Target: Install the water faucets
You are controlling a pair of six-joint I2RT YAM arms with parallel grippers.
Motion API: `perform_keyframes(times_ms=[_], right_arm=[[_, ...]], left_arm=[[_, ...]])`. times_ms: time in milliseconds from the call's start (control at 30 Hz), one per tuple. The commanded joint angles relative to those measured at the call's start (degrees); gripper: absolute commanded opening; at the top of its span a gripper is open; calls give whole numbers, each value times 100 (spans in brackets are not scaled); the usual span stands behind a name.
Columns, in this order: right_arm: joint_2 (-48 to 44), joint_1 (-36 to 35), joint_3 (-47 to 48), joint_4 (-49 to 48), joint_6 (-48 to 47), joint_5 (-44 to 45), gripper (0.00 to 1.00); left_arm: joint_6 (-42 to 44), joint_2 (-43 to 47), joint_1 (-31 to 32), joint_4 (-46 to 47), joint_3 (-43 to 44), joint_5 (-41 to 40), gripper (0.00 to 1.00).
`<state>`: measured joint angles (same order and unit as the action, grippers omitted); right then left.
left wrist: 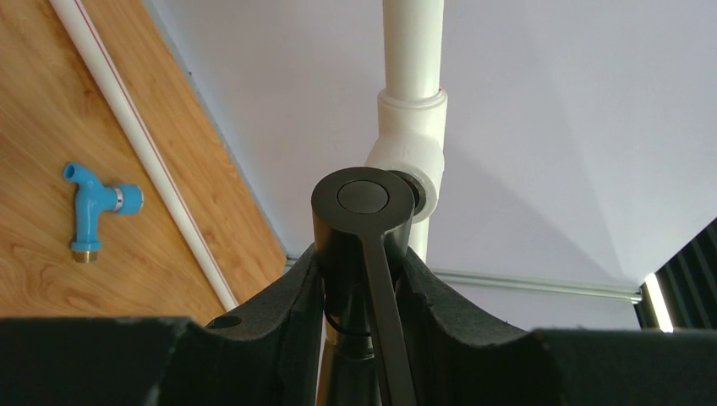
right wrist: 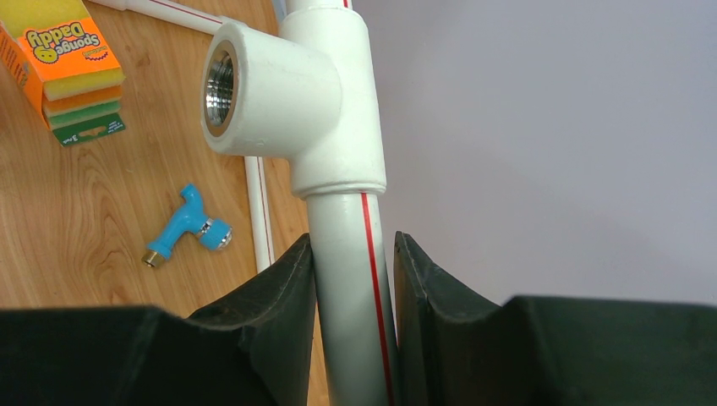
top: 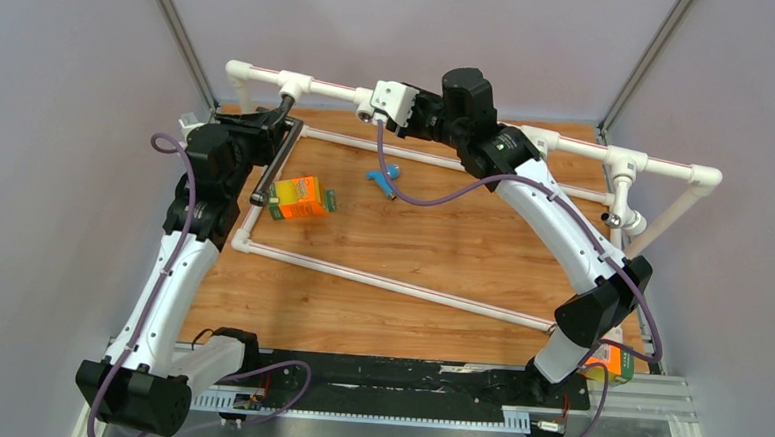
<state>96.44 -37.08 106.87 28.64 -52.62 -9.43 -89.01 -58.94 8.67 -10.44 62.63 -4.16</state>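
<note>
My left gripper [top: 268, 124] is shut on the long dark-brown faucet [top: 277, 158]. In the left wrist view its fingers [left wrist: 359, 271] clamp the faucet's round head [left wrist: 362, 199], which sits against the white tee socket [left wrist: 412, 156] of the back rail. My right gripper [top: 388, 103] is shut on the white pipe [right wrist: 351, 279] just below an open tee socket [right wrist: 254, 89] with a metal thread. A small blue faucet [top: 383, 178] lies loose on the wooden board; it also shows in the left wrist view [left wrist: 89, 207] and the right wrist view [right wrist: 182, 224].
An orange sponge box [top: 300, 196] lies on the board beside the dark faucet's lower end and shows in the right wrist view [right wrist: 72, 72]. The white pipe frame [top: 390, 279] runs around the board. A second orange box [top: 613, 363] sits by the right arm's base.
</note>
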Motion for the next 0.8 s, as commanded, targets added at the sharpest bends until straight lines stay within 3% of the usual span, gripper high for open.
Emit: perform_keyframes(times_ms=[0,767], right_arm=[[41,-10,-193,379,797,-296,0],[24,-18,-245,379,806,-331,0]], left_arm=[[33,49,30,639,373,-23,0],[165,-83,56,639,434,-50,0]])
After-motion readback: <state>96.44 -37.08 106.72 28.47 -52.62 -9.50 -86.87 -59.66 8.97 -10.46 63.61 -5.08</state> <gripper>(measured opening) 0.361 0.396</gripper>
